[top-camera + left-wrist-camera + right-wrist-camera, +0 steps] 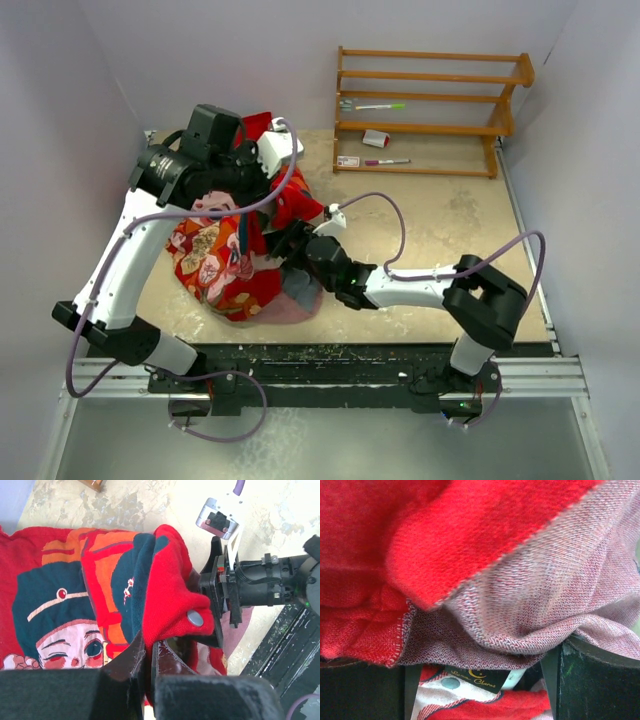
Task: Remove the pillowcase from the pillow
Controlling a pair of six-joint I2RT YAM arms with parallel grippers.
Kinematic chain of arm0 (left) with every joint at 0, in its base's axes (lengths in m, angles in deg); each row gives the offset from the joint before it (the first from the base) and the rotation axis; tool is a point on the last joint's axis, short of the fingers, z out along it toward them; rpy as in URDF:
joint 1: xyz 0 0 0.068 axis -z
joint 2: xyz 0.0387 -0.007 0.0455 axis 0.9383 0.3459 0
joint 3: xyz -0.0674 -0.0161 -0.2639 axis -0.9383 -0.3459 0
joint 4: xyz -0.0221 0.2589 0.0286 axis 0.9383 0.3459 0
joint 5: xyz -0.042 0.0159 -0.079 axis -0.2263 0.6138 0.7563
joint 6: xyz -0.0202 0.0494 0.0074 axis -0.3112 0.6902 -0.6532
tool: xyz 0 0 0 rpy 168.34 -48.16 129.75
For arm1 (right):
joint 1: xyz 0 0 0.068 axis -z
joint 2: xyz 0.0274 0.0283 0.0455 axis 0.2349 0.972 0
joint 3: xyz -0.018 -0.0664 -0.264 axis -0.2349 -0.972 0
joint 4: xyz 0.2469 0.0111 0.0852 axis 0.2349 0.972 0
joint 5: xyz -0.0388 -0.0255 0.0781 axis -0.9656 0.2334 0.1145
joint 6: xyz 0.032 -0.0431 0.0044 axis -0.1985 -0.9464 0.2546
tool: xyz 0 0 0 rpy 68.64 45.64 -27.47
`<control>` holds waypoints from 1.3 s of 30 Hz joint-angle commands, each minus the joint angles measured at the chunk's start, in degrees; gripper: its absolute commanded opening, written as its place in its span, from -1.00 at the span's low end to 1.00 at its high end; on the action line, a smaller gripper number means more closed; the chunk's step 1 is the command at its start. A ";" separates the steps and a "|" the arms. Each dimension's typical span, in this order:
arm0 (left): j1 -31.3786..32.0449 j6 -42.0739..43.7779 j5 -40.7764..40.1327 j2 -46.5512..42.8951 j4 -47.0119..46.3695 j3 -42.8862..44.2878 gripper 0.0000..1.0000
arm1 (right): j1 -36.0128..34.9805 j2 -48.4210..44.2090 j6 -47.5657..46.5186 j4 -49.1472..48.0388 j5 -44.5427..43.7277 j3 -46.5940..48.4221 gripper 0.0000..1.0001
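Pillowcase [225,265]: lying bunched along the left edge of the tabletop [450,230], reaching toward the near-left corner, hiding the pillow. Right gripper [480,682]: straddling a thick fold of pale pink knit lining, open, not clamped. Left gripper [148,662]: pinching plush red cloth beside a grey snap [195,617]. Probably calling for spreading the opening steadily, keeping the stretchy fabric from slipping. Wooden rack [420,127]: standing at the far-right corner.
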 commanded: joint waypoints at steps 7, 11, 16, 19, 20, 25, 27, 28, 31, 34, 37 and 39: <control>1.35 -2.50 -0.20 4.77 6.30 15.04 -1.00 | 0.22 10.26 -0.36 -10.03 -1.95 11.27 0.39; 0.95 -2.71 -6.63 4.90 5.85 16.21 -1.00 | 0.35 2.81 -11.82 1.15 1.56 19.78 -1.00; -5.24 -5.39 -14.59 3.51 -2.99 12.00 -0.07 | 2.93 -7.64 -31.95 24.93 13.53 36.09 -1.00; -7.94 -7.69 -12.70 3.82 -4.30 14.30 0.59 | 6.32 -10.18 -40.65 41.04 20.64 51.26 -1.00; -8.32 -8.24 -10.74 3.55 -4.54 15.67 0.69 | 7.17 -9.78 -42.55 46.15 21.83 57.68 -1.00; -8.43 -9.53 1.95 3.97 0.28 31.44 0.99 | 7.69 -0.67 -49.34 67.60 25.42 87.73 -1.00; -8.44 -8.58 5.34 3.31 2.15 35.82 0.99 | 7.60 1.55 -51.18 70.84 27.98 90.32 -1.00; -8.42 -8.16 6.26 2.01 1.97 35.66 0.99 | 7.54 2.10 -52.20 71.55 29.22 89.84 -1.00; -8.44 -6.57 8.99 -4.24 -1.53 28.71 0.99 | 6.88 3.62 -55.94 72.85 31.54 87.65 -1.00; -8.39 -4.60 9.03 -8.58 -4.04 21.74 0.99 | 6.46 5.37 -58.47 75.17 30.76 86.86 -1.00; -8.44 -3.44 8.47 -9.74 -3.72 19.74 0.99 | 6.29 6.99 -59.82 76.73 31.01 87.09 -1.00; -8.42 -3.29 11.27 -10.93 -5.00 19.48 0.99 | 6.13 8.02 -59.82 76.34 30.77 87.19 -1.00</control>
